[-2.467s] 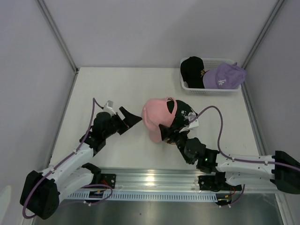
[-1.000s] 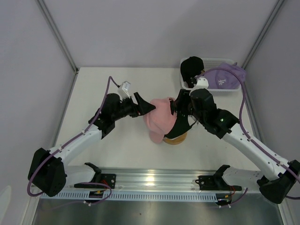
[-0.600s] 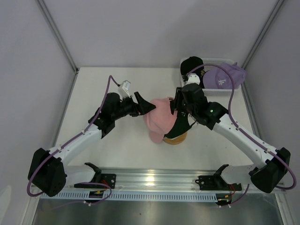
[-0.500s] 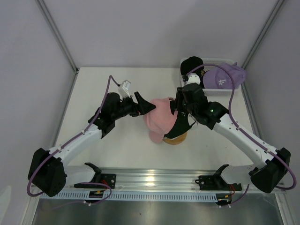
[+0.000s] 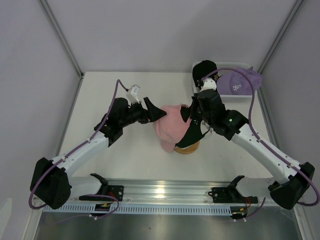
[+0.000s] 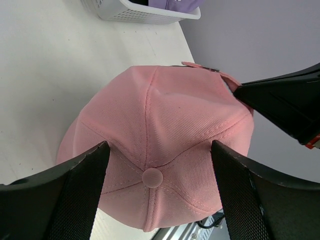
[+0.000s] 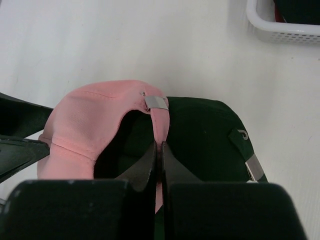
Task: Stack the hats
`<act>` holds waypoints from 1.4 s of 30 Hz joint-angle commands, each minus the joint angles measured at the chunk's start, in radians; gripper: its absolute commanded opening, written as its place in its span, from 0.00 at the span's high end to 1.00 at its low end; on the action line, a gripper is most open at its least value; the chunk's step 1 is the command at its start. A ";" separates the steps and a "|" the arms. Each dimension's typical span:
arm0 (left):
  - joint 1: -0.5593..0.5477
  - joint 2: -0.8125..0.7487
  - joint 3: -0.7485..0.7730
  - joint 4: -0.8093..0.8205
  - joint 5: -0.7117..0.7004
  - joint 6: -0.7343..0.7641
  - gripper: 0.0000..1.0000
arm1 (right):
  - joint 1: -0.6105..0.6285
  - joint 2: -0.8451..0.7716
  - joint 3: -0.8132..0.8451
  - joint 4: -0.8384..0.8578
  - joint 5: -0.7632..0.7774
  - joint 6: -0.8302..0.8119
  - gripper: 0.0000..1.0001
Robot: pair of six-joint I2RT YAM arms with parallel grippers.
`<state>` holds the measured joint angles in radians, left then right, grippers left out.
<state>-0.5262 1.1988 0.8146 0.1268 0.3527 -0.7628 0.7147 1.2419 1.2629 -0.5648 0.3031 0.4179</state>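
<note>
Left hand (image 5: 155,113) stands wide open at the left flank of the pink cap (image 5: 168,128), seen from above, while the right hand (image 5: 186,113) is pinched shut at the cap's rear, on its strap. The pink cap sits atop a dark green cap (image 5: 190,136) on a wooden stand (image 5: 188,149) near mid-counter; its brim points toward the near edge, so its long axis runs from the right hand at the back to the brim in front. At the far right corner a basket (image 5: 235,96) holds a black cap (image 5: 204,70) and a lavender cap (image 5: 241,83). From the left wrist, the spread fingers straddle the pink crown with the top button between them; whether they touch the fabric I cannot tell. From the right wrist, the closed fingers clamp the pink strap (image 7: 160,122) just below its metal clasp, and the green cap's rear shows uncovered beneath. The pink cap looks only part seated, so the next move likely turns on drawing the strap down over the green cap's back, and the right hand is placed for that.
</note>
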 commanded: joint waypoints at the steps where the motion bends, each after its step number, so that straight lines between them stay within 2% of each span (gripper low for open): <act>1: -0.009 -0.021 0.058 0.005 0.016 0.034 0.15 | -0.001 -0.078 0.041 0.010 0.025 -0.002 1.00; 11: -0.008 -0.007 0.109 -0.035 0.015 0.071 0.12 | 0.005 -0.166 0.006 -0.066 0.132 0.059 1.00; 19: -0.012 0.010 0.115 -0.042 0.011 0.085 0.11 | -0.043 -0.294 -0.177 -0.113 0.258 0.139 1.00; 31: -0.032 0.059 0.094 -0.061 -0.049 0.054 0.11 | -0.219 -0.334 -0.361 -0.017 0.130 0.147 1.00; 35: -0.031 0.056 0.022 -0.001 -0.034 -0.001 0.11 | -0.274 -0.331 -0.421 0.025 0.085 0.151 1.00; 42: -0.031 0.103 -0.075 0.085 -0.008 -0.069 0.11 | -0.314 -0.311 -0.433 0.040 0.038 0.127 1.00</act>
<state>-0.5518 1.2774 0.7631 0.1326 0.3267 -0.7856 0.4202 0.9237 0.8341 -0.5335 0.3328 0.5644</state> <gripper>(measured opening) 0.888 0.013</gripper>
